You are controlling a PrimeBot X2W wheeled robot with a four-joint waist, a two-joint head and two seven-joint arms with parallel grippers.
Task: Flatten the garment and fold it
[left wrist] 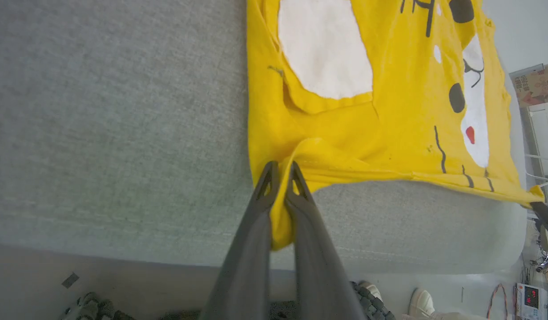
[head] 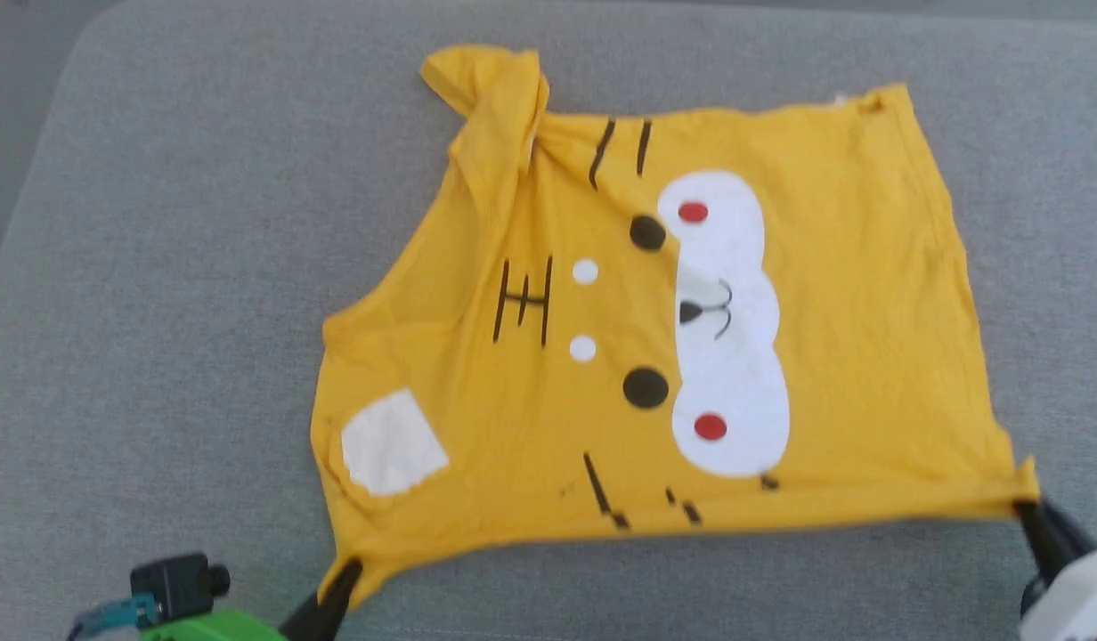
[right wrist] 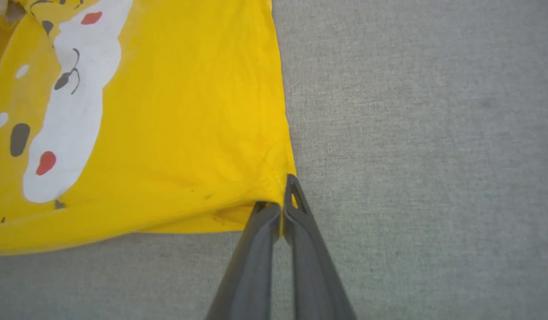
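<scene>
The garment (head: 655, 338), a bright yellow T-shirt with a cartoon face print, lies spread print-up on the grey cushion (head: 157, 267). Its far sleeve is bunched and twisted at the top. My left gripper (head: 348, 574) is shut on the garment's near left corner, and yellow cloth is pinched between its fingers (left wrist: 265, 186) in the left wrist view. My right gripper (head: 1025, 509) is shut on the near right hem corner, where the right wrist view shows the fingers (right wrist: 294, 200) clamped on the fabric (right wrist: 167, 133). The near edge is stretched taut between the two.
The cushion's front edge (left wrist: 389, 262) drops to the floor, where a person's white shoe (left wrist: 423, 302) stands. Equipment and cables (left wrist: 534, 293) sit off the right end. A white square patch (head: 393, 442) marks the shirt near my left gripper.
</scene>
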